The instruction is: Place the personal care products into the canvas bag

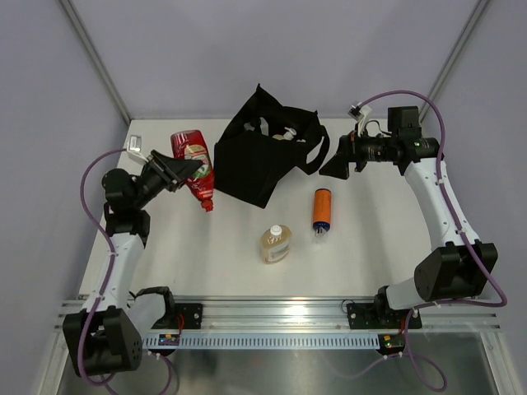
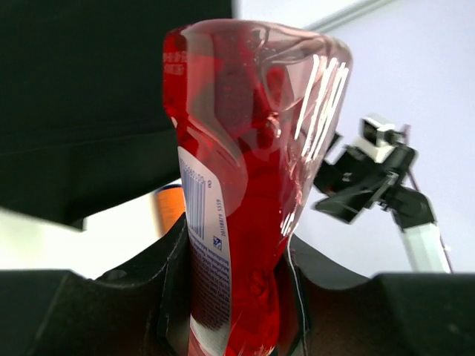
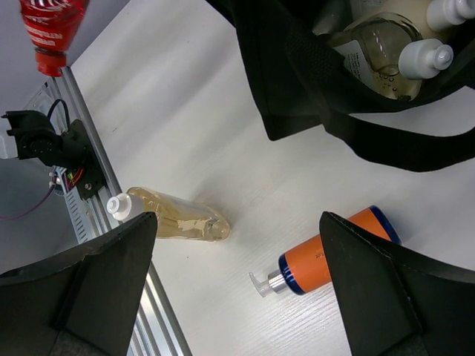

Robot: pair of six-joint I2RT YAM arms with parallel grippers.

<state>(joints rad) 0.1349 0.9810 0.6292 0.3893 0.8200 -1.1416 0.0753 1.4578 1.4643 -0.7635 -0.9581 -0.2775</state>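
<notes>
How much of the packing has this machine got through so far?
Partly done. At least two clear bottles with white caps already sit inside the black canvas bag. The left gripper holds a red bottle just left of the bag. An amber bottle and an orange pump bottle are on the table, not yet packed. The right gripper is open and empty beside the bag's handle.
</notes>
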